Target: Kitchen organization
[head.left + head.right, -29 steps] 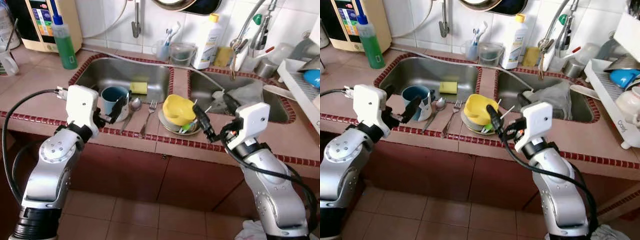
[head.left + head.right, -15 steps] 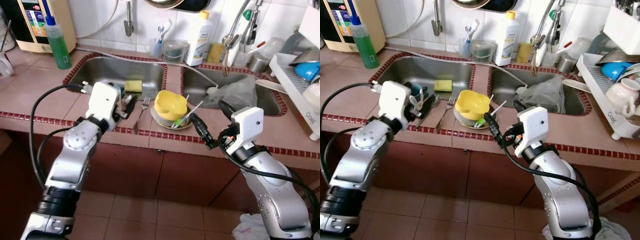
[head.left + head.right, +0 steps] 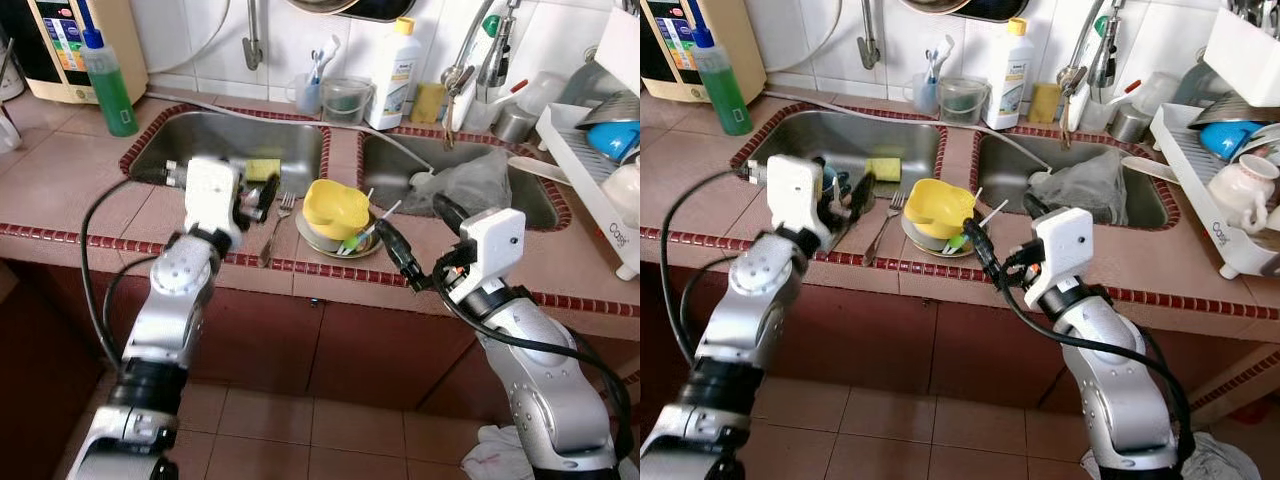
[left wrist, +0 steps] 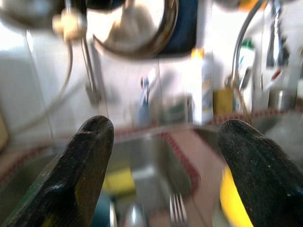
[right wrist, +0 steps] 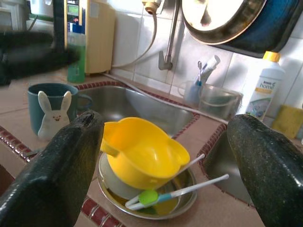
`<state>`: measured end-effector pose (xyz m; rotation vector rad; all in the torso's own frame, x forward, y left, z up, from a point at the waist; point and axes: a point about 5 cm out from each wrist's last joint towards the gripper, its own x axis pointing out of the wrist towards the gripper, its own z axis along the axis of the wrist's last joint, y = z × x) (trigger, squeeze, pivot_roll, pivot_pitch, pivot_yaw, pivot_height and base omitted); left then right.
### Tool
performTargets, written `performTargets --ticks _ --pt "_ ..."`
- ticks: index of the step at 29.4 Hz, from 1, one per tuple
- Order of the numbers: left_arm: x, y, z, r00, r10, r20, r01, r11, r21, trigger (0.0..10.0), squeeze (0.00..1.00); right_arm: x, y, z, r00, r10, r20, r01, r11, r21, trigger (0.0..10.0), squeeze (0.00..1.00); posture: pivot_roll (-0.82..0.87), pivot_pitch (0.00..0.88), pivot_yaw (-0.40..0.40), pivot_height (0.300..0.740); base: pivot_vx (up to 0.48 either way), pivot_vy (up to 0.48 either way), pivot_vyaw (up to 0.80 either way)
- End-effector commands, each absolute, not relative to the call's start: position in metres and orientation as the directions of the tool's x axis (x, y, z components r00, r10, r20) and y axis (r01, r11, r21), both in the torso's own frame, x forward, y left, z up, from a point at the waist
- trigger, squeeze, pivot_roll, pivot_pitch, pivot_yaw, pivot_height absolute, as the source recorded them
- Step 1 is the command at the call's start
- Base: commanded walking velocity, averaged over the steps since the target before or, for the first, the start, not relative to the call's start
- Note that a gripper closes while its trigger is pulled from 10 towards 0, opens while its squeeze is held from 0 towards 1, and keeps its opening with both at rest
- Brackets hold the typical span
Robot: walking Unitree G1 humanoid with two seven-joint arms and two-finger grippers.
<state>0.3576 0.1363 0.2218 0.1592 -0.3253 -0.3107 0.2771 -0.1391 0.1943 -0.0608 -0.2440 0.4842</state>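
Left eye view: pink tiled counter with red trim (image 3: 60,190) and a double steel sink (image 3: 215,145). Left gripper (image 3: 262,195) reaches over the near counter strip beside the left basin, its fingers look spread and hold nothing; it sits just left of the steel fork (image 3: 277,222), likely lining up on the cutlery there. Right gripper (image 3: 397,253) hovers at the counter's near edge, just right of the yellow plastic jug-shaped cup (image 3: 335,207), which is tipped on a round steel plate (image 3: 365,250), probably dumped there for washing. Green liquid soap bottle (image 3: 106,75) stands far left; white detergent bottle (image 3: 391,63) stands against the far wall between the basins. White dish rack (image 3: 590,170) sits far right, the probable destination for clean items.

Right eye view: same scene. The teal mug (image 3: 830,182) peeks out behind the left gripper's white housing. A yellow sponge (image 3: 883,168) lies in the left basin. A white cup (image 3: 1240,190) rests in the rack.

Left wrist view: blurred. Two black fingers (image 4: 75,170) are spread wide, nothing between; the fork and a spoon bowl (image 4: 133,216) lie ahead and below, so the gripper is not yet down on them.

Right wrist view: fingers (image 5: 57,170) wide apart, framing the yellow cup on the plate. A green-headed white stick (image 5: 177,193) lies across the plate. The teal mug with a white rabbit design stands to the left on the counter. Gripper is aimed at the cup, not touching.
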Motion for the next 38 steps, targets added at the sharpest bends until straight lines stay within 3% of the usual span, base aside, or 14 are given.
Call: performTargets --ticks 1,6,10,13,16,17,18,21,30,38 --pt "0.359 0.135 0.231 0.879 -0.367 0.303 0.295 0.920 0.259 10.0 0.00 0.278 -0.139 0.194 0.854 0.477 0.209 -0.460 0.879 -0.125 10.0 0.00 0.07 0.000 -0.051 0.731 0.000 0.000 0.00" --pt "0.363 0.137 0.237 0.852 -0.469 0.233 0.361 0.849 0.387 10.0 0.00 0.271 -0.129 0.186 0.828 0.535 0.169 -0.529 0.844 -0.086 10.0 0.00 0.07 0.000 -0.043 0.731 0.000 0.000 0.00" --pt "0.366 0.140 0.233 0.855 -0.498 0.142 0.407 0.816 0.410 10.0 0.00 0.263 -0.121 0.181 0.800 0.581 0.147 -0.575 0.814 -0.086 10.0 0.00 0.06 0.000 -0.039 0.731 0.000 0.000 0.00" --pt "0.366 0.143 0.230 0.853 -0.509 0.113 0.429 0.809 0.402 10.0 0.00 0.258 -0.117 0.179 0.789 0.598 0.141 -0.594 0.801 -0.077 10.0 0.00 0.06 0.000 -0.036 0.731 0.000 0.000 0.00" --pt "0.363 0.151 0.233 0.863 -0.483 0.152 0.430 0.857 0.284 10.0 0.00 0.255 -0.117 0.188 0.786 0.581 0.213 -0.583 0.810 -0.058 10.0 0.00 0.05 0.000 -0.027 0.731 0.000 0.000 0.00" --pt "0.361 0.153 0.234 0.864 -0.473 0.172 0.432 0.873 0.227 10.0 0.00 0.257 -0.121 0.196 0.800 0.539 0.263 -0.551 0.834 -0.032 10.0 0.00 0.04 0.000 -0.021 0.731 0.000 0.000 0.00" --pt "0.354 0.159 0.238 0.867 -0.440 0.235 0.424 0.898 0.121 10.0 0.00 0.261 -0.135 0.213 0.837 0.405 0.369 -0.446 0.894 0.031 10.0 0.00 0.04 0.000 -0.020 0.731 0.000 0.000 0.00" --pt "0.335 0.163 0.238 0.867 -0.377 0.326 0.399 0.917 0.001 10.0 0.00 0.265 -0.154 0.224 0.878 0.236 0.417 -0.272 0.962 0.029 10.0 0.00 0.03 0.000 -0.021 0.731 0.000 0.000 0.00" --pt "0.298 0.158 0.214 0.878 -0.353 0.322 0.374 0.927 -0.002 10.0 0.00 0.264 -0.155 0.209 0.908 0.160 0.388 -0.172 0.985 -0.004 10.0 0.00 0.06 0.000 -0.041 0.731 0.000 0.000 0.00" --pt "0.288 0.159 0.182 0.921 -0.276 0.275 0.298 0.954 -0.040 10.0 0.00 0.273 -0.161 0.188 0.929 0.128 0.348 -0.115 0.992 -0.059 10.0 0.00 0.08 0.000 -0.054 0.731 0.000 0.000 0.00"
